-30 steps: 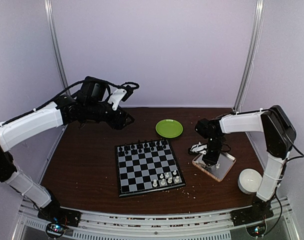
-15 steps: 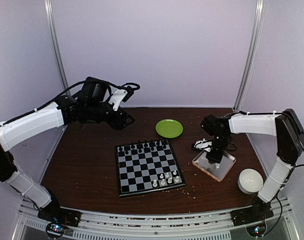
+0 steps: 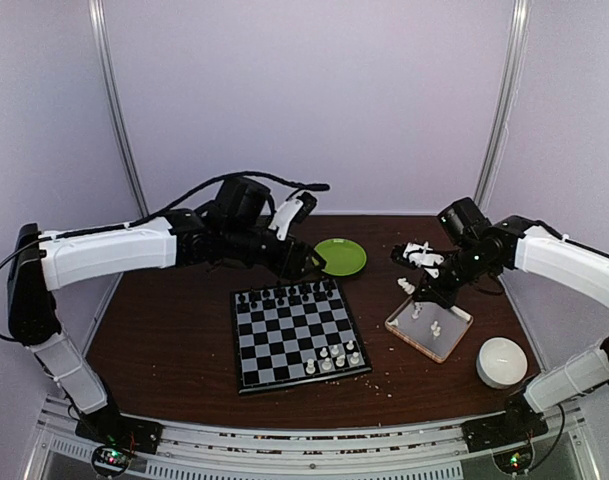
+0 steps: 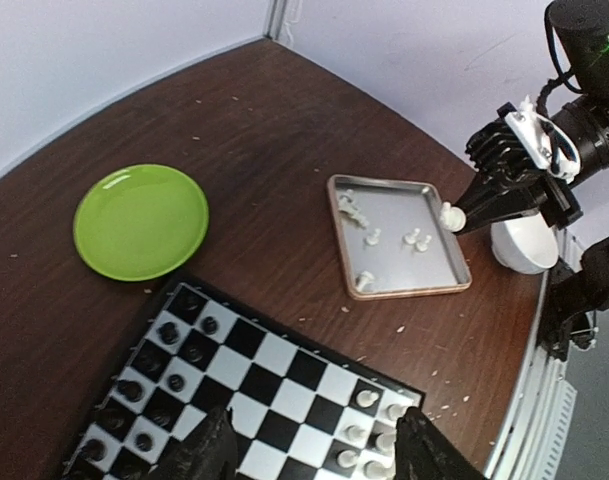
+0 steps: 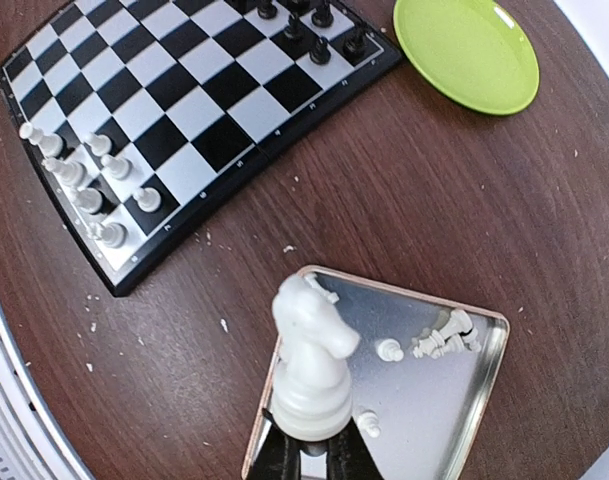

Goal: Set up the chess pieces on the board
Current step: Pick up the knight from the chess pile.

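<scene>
Risen above the grey tray right of the board: right gripper, clamped on a white knight, held high to clear the rim. Swung over the board's far edge: left gripper, jaws apart, empty.

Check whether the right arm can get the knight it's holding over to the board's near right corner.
Probably yes. The right gripper holds the knight above the tray, nothing stands between tray and board, and the left gripper hovers near the board's far edge, away from that corner.
</scene>
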{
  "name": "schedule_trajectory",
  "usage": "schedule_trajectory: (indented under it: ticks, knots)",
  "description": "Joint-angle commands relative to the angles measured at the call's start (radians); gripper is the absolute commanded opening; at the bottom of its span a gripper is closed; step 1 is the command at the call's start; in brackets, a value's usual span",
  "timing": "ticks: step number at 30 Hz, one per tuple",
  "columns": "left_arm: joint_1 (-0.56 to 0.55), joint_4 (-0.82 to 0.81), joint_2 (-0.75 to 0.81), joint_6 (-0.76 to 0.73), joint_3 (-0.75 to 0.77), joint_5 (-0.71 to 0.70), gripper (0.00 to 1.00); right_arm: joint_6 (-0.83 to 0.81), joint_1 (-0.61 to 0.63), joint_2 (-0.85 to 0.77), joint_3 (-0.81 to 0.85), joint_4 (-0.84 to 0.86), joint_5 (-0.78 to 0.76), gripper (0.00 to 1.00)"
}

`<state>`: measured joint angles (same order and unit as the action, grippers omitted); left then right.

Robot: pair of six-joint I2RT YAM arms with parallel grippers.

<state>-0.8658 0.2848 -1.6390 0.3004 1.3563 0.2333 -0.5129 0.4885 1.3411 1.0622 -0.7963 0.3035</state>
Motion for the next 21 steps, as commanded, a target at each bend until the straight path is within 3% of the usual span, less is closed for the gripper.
schedule_trajectory:
  ticks: [1, 10, 21]
  knots:
    - [-0.065, -0.207, -0.121, 0.185, 0.049, 0.085, 0.55, 0.010, -0.002, -0.057, -0.034, 0.087, 0.116, 0.02]
    - [-0.090, -0.473, -0.336, 0.406, 0.141, 0.228, 0.51, 0.006, -0.001, -0.064, -0.075, 0.096, 0.160, 0.03]
    - [-0.100, -0.528, -0.455, 0.472, 0.254, 0.296, 0.52, 0.005, -0.001, -0.065, -0.080, 0.097, 0.154, 0.03]
